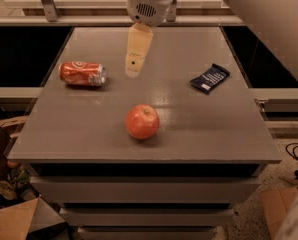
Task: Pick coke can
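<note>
One pincer (pixel 133 72), seemingly beside coke can (pixel 82 73).

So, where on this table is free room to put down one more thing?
Bare: the front left corner between coke can and apple; the front right, nearer than the dark packet; the far right corner of the table. Tightest is mid-table, where the gripper hangs beside the can.

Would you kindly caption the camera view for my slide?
Gripper hovers near the toppled coke can; apple and dark packet elsewhere on the table.
</note>
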{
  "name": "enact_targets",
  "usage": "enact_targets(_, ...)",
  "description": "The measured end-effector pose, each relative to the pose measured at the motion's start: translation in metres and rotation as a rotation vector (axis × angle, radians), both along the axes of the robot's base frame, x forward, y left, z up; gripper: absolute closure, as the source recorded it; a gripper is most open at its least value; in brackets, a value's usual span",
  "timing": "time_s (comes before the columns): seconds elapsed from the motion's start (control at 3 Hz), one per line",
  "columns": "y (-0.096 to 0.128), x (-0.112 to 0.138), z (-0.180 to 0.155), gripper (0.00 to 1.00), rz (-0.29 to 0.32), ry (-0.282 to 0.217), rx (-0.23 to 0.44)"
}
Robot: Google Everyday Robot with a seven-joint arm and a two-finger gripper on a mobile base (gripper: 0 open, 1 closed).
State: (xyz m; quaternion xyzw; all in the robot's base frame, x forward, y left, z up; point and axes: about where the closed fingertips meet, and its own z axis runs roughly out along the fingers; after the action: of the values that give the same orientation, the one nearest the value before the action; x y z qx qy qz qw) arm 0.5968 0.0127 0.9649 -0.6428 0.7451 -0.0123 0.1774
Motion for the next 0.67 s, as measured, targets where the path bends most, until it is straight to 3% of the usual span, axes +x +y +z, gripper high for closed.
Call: enact_targets(0.67,0.071,0.01,-0.024,0.0,0.032,0.042,0.017)
